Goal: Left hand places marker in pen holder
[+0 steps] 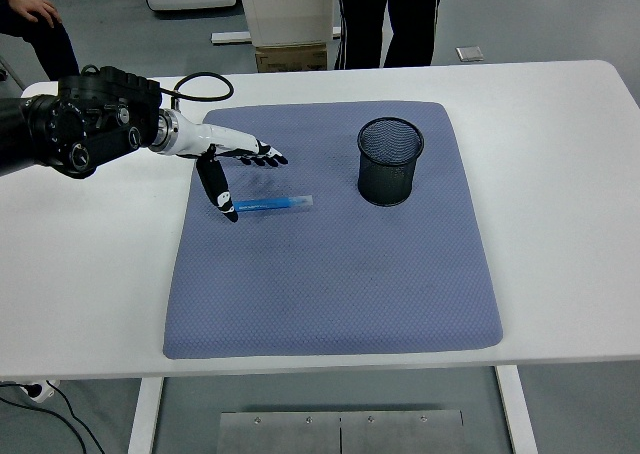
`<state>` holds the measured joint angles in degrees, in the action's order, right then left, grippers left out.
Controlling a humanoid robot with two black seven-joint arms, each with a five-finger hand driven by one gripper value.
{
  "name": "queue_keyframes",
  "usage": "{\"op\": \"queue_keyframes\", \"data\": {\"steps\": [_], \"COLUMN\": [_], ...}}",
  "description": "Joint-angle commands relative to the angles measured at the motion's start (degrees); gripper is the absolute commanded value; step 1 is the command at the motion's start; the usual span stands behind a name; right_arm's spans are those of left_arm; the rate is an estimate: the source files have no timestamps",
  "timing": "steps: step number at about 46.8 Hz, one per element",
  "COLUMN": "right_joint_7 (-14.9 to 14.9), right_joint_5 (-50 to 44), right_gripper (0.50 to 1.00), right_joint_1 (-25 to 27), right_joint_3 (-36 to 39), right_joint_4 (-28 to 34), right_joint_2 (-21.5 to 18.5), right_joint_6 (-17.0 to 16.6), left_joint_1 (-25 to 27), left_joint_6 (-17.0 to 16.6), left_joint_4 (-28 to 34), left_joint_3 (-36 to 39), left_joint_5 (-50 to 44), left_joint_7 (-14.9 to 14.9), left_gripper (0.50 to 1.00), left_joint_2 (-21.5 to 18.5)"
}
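Observation:
A blue marker [272, 204] lies flat on the blue-grey mat [330, 274], left of centre. A black mesh pen holder [390, 160] stands upright on the mat's far right part. My left hand [238, 172] reaches in from the left, open, with fingers spread just above the marker's left end. Its thumb [222, 196] points down beside that end. It holds nothing. My right hand is out of view.
The mat lies on a white table [560, 174]. A person's dark legs [385, 14] stand behind the table at the top, next to a cardboard box [290, 54]. Another person's hand [30, 9] shows at the top left corner.

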<state>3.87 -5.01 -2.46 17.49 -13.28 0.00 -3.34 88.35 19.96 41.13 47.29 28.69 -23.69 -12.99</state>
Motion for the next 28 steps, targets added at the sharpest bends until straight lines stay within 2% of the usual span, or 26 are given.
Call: {"op": "queue_keyframes", "data": {"steps": [1,28], "right_joint_7": [0.0,0.0], "right_joint_5": [0.0,0.0], "right_gripper": [1.000,1.000], "right_joint_1": [0.0,0.0], "right_joint_3": [0.0,0.0], "right_joint_4": [0.0,0.0], "right_joint_2": [0.0,0.0], "right_joint_6": [0.0,0.0], "left_joint_1": [0.3,0.8], "left_joint_6": [0.1,-0.1], "left_joint_4": [0.0,0.4], "left_joint_3": [0.0,-0.3], "left_joint_5": [1.0,5.1], "left_joint_7": [-0.3,0.4], "left_gripper": [1.000,1.000], "left_joint_2": [-0.1,2.8]}}
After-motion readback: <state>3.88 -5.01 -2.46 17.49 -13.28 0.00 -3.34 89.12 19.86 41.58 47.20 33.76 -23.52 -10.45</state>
